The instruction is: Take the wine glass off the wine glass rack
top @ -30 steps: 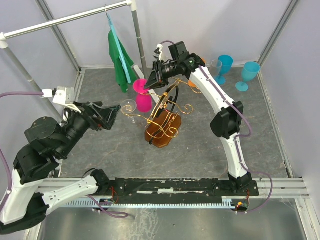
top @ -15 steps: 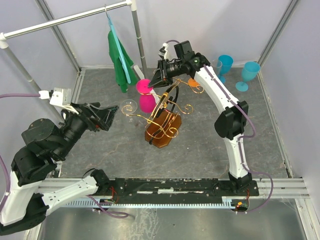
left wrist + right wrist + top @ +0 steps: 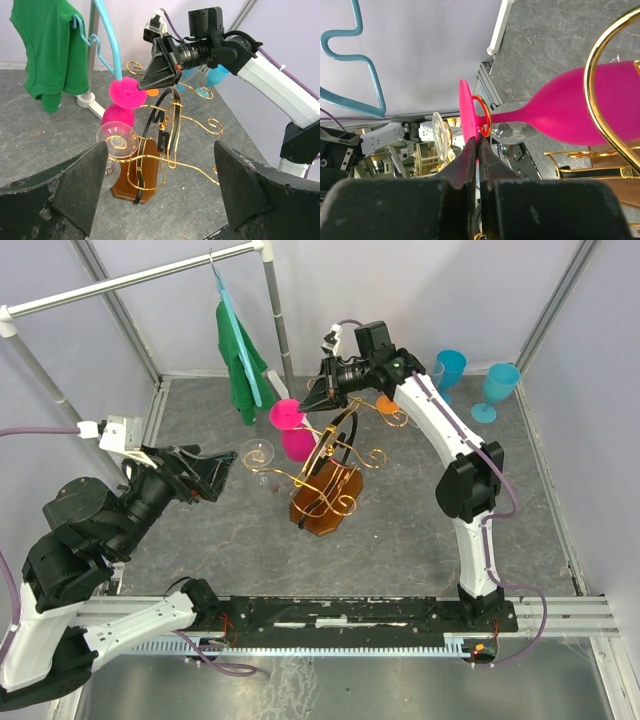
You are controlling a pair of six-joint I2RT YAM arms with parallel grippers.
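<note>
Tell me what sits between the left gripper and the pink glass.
A clear glass, hanging from the rack, lies between the left gripper and pink glass; top view shows it.

A pink glass (image 3: pixel 287 416); gold rack (image 3: pixel 330 480), amber base (image 3: pixel 131 185); green shirt (image 3: pixel 240 365), teal hanger (image 3: pixel 114 50); blue glasses (image 3: pixel 497 380) upper right; mottled grey floor (image 3: pixel 400 540); perhaps an orange glass (image 3: pixel 385 403).

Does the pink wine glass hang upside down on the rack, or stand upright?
Upside down: the pink wine glass has its foot on top, its stem through a gold ring of the rack, bowl below.
</note>
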